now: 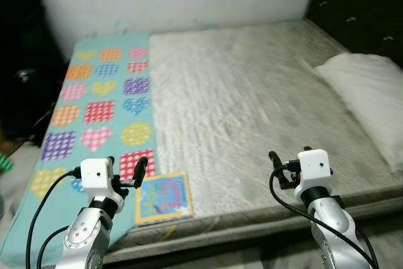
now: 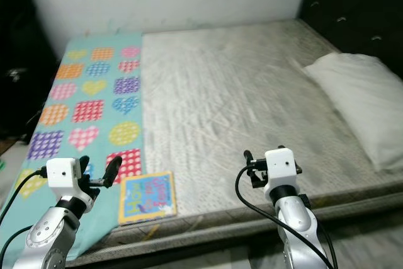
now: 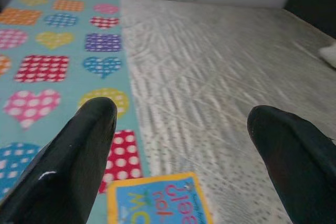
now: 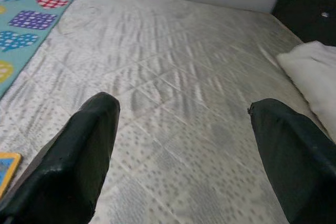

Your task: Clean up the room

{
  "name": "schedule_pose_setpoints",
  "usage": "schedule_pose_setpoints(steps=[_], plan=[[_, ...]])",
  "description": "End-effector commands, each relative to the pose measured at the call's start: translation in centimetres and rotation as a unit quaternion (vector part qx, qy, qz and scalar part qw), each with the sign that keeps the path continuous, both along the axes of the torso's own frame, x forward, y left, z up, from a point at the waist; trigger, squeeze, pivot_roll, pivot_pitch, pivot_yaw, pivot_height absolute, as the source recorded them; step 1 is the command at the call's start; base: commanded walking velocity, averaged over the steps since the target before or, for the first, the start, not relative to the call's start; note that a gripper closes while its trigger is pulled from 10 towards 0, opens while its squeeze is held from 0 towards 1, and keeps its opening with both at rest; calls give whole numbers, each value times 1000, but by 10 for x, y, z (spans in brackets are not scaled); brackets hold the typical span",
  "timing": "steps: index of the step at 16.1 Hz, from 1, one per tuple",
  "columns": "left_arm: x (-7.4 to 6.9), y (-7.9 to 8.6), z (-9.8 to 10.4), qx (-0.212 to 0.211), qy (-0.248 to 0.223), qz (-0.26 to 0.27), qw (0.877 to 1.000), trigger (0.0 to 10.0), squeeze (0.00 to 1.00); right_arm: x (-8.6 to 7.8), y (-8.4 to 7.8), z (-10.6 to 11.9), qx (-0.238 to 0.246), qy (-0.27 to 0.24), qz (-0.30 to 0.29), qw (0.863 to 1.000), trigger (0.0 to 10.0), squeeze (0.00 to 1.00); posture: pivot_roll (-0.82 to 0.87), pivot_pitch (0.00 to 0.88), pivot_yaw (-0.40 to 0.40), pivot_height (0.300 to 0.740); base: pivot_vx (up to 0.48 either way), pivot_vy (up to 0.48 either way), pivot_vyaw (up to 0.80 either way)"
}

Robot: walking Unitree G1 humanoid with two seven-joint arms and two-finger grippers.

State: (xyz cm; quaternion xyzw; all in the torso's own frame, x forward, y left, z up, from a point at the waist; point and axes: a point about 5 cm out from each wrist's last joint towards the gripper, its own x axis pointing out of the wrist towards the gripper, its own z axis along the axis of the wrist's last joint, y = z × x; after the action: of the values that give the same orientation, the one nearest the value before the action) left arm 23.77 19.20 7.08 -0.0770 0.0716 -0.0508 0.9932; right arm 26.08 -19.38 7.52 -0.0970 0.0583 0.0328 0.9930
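Observation:
A thin blue book with a yellow border [image 1: 164, 198] lies flat near the bed's front edge, partly on the teal heart-patterned blanket [image 1: 101, 105]. My left gripper [image 1: 129, 171] hovers open just left of and above the book, nothing between its fingers. In the left wrist view the book [image 3: 157, 200] sits below the open gripper [image 3: 181, 114]. My right gripper [image 1: 286, 167] is open too, held over the bare grey mattress [image 1: 252, 92] near the front right. The right wrist view looks between its fingers [image 4: 89, 140] across the mattress.
A white pillow [image 1: 371, 96] rests at the bed's right side by a dark padded headboard [image 1: 359, 4]. A pale wall runs behind the bed. Dark clutter [image 1: 22, 61] stands off the bed's left side. The mattress's front edge is just before my arms.

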Motion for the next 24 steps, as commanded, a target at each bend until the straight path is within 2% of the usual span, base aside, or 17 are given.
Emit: schedule_pose_setpoints(steps=[1,4,10,13,16,24], plan=[[-1,2,1,5,2,-1,1000,10000,0,2,5,3,-1,-5,14,1000,10000,0,-190,14,44,740,270,0,0],[0,1,1,8,3,-7,1000,10000,0,3,5,3,-2,-5,15,1000,10000,0,-191,14,44,740,264,0,0],[2,1,-3,15,19,-2,1000,10000,0,5,6,2,1,-7,16,1000,10000,0,-190,9,44,740,0,0,0],[5,1,-8,10,38,-3,999,10000,0,7,9,4,-39,-13,31,999,10000,0,-192,4,44,740,0,0,267],[5,0,-8,11,39,-5,999,10000,0,7,10,4,-34,-14,29,999,10000,0,-191,3,45,740,0,0,719],[8,-2,-11,3,57,4,998,10000,0,12,9,4,-29,-15,26,999,10000,0,-183,0,41,740,0,0,0]])
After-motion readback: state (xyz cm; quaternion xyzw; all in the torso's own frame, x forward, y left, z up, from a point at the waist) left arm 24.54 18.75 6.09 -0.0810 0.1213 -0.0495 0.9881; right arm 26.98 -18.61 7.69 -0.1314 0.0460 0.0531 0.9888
